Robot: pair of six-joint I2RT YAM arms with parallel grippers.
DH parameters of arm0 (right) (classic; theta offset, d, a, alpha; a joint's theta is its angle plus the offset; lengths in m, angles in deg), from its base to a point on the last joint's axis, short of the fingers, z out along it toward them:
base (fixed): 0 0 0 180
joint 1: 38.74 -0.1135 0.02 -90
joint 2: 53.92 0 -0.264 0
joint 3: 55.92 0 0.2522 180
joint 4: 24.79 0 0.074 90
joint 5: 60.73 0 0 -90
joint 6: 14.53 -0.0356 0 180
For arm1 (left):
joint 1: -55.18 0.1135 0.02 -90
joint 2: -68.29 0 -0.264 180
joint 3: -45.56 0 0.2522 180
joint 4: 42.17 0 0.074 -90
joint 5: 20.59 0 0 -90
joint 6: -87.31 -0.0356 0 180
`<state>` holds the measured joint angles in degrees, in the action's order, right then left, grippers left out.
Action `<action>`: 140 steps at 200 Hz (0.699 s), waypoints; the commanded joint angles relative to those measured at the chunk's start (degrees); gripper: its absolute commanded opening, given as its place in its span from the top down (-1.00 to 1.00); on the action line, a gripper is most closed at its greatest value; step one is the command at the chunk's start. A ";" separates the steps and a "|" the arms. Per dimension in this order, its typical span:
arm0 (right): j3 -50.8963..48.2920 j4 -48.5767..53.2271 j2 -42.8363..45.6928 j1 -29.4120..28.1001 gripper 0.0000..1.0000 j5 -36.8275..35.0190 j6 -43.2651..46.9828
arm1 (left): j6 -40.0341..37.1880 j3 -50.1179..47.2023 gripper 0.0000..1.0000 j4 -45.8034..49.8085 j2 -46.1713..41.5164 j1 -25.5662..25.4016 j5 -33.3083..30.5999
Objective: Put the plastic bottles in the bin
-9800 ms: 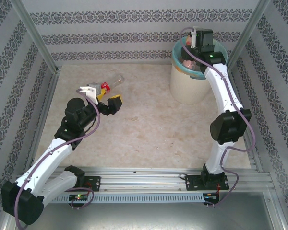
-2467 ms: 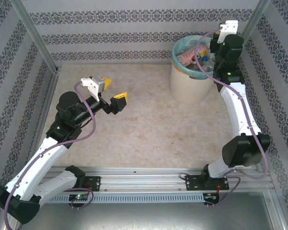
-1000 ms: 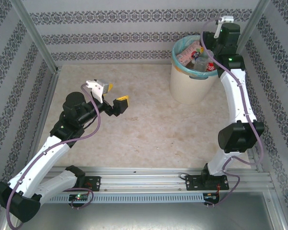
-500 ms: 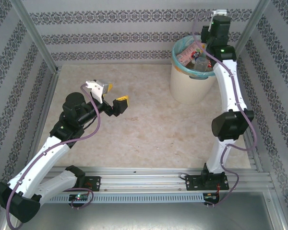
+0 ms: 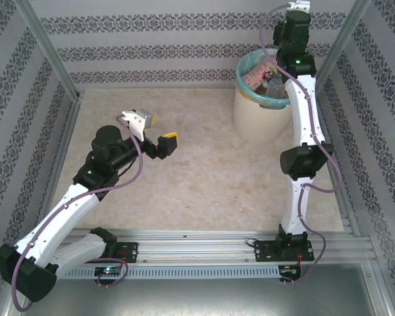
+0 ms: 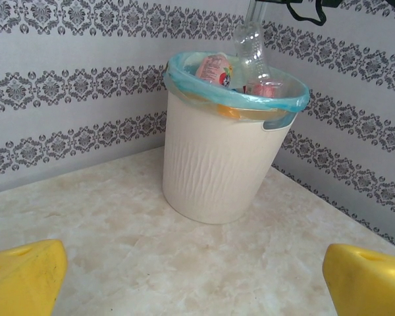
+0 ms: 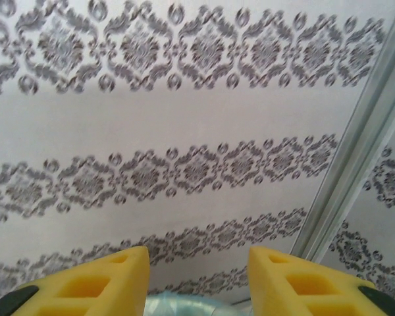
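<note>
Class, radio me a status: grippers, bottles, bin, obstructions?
Left gripper open, empty. Right gripper near bin, part-closed, grip unclear. Bottles in bin, one sticking up. Nothing blocking.

The cream-white bin [image 6: 214, 164] is standing on the beige marbled worktop [image 6: 151, 250] in the upper middle of the frame, close to the corner where the patterned walls [image 6: 72, 85] are meeting, with its turquoise liner [image 6: 184, 79] folding over the rim. A clear bottle [image 6: 253, 52] is sticking up out of the bin towards the top edge, and a pink-labelled bottle [image 6: 214, 66] is poking out just to its left. The left claw [image 6: 194, 263] is gaping wide with nothing between its yellow fingers [image 6: 23, 276], which are showing in the lower left and lower right corners.
</note>
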<state>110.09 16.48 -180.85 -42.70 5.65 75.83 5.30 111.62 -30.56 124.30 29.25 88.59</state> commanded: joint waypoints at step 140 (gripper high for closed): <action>-24.61 7.63 8.47 5.37 0.25 7.74 -15.18 | -0.24 0.48 -1.00 -4.62 4.17 -0.63 1.19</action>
<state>90.00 20.35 -173.33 -36.85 8.21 64.69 4.23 112.29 -32.01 128.47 29.25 88.86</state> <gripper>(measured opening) 0.382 0.999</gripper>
